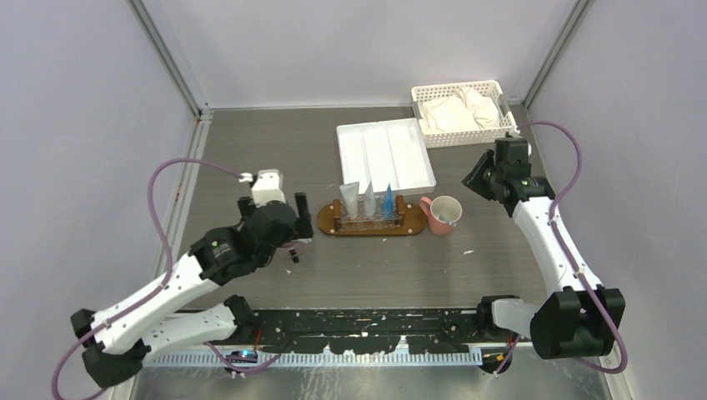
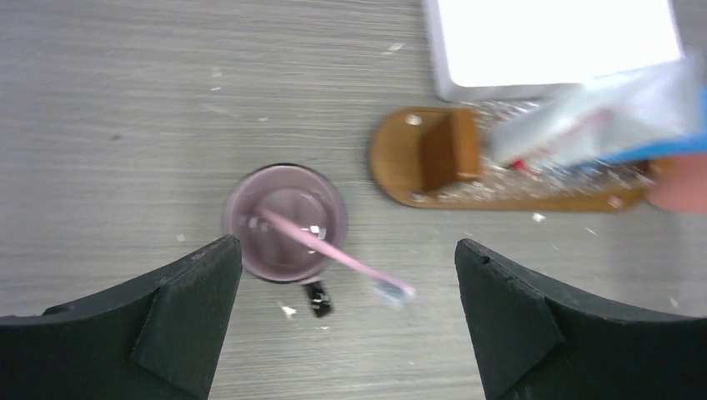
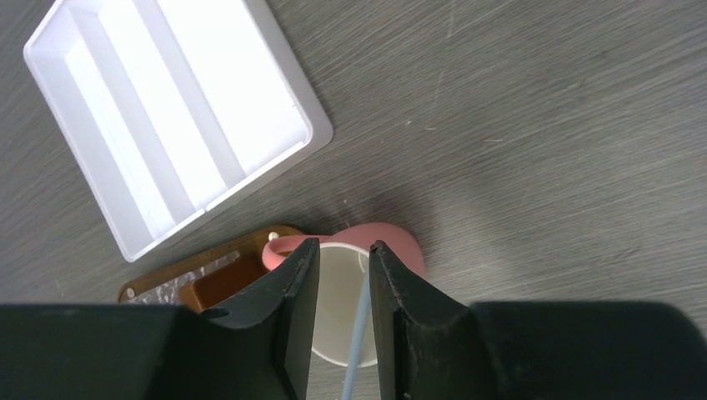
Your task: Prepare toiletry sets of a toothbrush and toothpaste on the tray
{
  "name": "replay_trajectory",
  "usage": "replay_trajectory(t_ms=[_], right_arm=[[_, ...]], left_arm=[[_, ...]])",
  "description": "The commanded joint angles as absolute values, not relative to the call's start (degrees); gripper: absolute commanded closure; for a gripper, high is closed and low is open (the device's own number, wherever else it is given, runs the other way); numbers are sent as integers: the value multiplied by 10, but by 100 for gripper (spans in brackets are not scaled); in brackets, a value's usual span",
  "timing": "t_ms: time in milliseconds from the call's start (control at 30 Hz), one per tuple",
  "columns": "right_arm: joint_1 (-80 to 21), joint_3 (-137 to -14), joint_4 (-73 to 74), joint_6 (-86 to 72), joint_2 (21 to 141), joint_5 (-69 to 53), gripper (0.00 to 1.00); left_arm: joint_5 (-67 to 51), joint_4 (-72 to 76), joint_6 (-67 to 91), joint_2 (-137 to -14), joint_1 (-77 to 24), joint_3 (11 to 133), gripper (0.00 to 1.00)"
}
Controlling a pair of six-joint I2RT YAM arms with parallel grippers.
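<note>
The brown wooden tray point(image 1: 372, 225) lies mid-table with small glasses on it. In them stand two white-grey toothpaste tubes point(image 1: 349, 200) and a blue one point(image 1: 388, 200). In the left wrist view a pink toothbrush point(image 2: 333, 254) leans in a purple cup point(image 2: 288, 223) standing on the table left of the tray point(image 2: 417, 158). My left gripper point(image 2: 348, 244) hangs open above this cup, nothing between its fingers. My right gripper point(image 3: 344, 246) hovers high over a pink mug point(image 3: 392, 250), jaws a narrow gap apart. A thin pale-blue stick point(image 3: 358, 333) shows through the gap.
A white divided tray point(image 1: 385, 156) lies behind the wooden tray. A white lattice basket point(image 1: 463, 112) with cloths sits at the back right. The pink mug point(image 1: 442, 214) stands at the tray's right end. A small black object point(image 2: 317, 298) lies by the purple cup.
</note>
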State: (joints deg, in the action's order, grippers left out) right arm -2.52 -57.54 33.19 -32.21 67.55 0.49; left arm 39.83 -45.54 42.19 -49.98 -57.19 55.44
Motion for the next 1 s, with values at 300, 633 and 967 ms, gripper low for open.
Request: replay_trajectory(t_ms=[300, 633, 967], right_arm=[[6, -553, 330, -311, 668, 37, 66], [11, -539, 314, -316, 689, 28, 66], [11, -531, 301, -321, 715, 11, 66]], left_arm=[[248, -409, 388, -528, -388, 435, 14], [254, -414, 380, -503, -359, 424, 16], [236, -379, 362, -540, -293, 413, 25]])
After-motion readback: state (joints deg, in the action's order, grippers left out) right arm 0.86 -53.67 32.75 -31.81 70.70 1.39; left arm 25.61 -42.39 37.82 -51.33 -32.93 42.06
